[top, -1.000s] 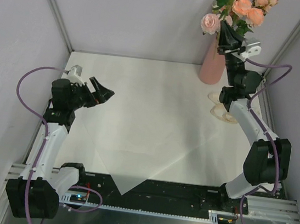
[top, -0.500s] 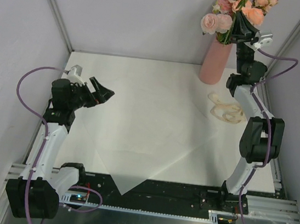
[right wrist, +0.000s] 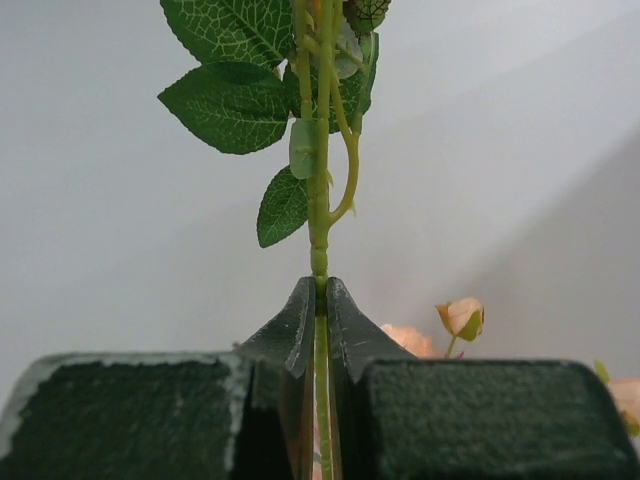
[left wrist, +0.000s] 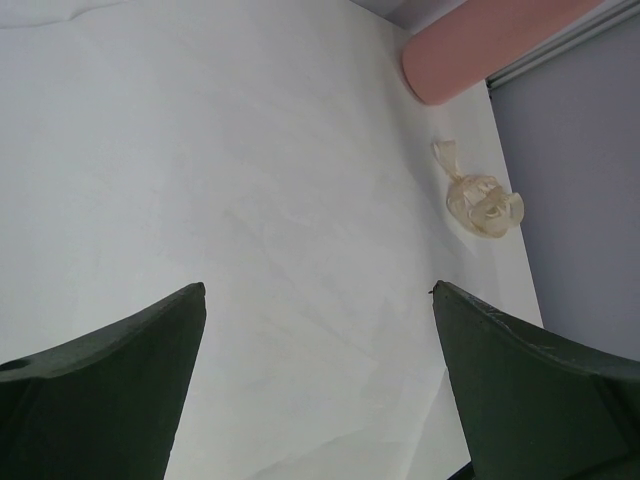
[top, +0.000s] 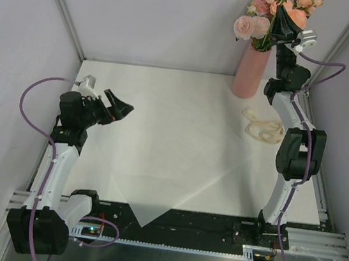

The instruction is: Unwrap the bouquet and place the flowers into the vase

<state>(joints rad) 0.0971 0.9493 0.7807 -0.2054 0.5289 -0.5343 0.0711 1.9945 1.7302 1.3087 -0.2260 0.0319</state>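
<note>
The salmon-pink vase stands at the table's far right corner; its base also shows in the left wrist view. The pink and peach flowers rise above its mouth, and their stems reach down into it. My right gripper is high beside the blooms, shut on a thin green stem; the jaws pinch it just under its leaves. The bouquet's white paper lies spread flat on the table. My left gripper hovers at the left, open and empty.
A crumpled cream ribbon lies on the table just in front of the vase, and is also seen in the left wrist view. Grey walls close the table in at the back and on both sides. A black rail runs along the near edge.
My right arm has stretched toward the back and the gripper has moved at the same height beside the blooms, which shifted with it. The left arm has not moved.
</note>
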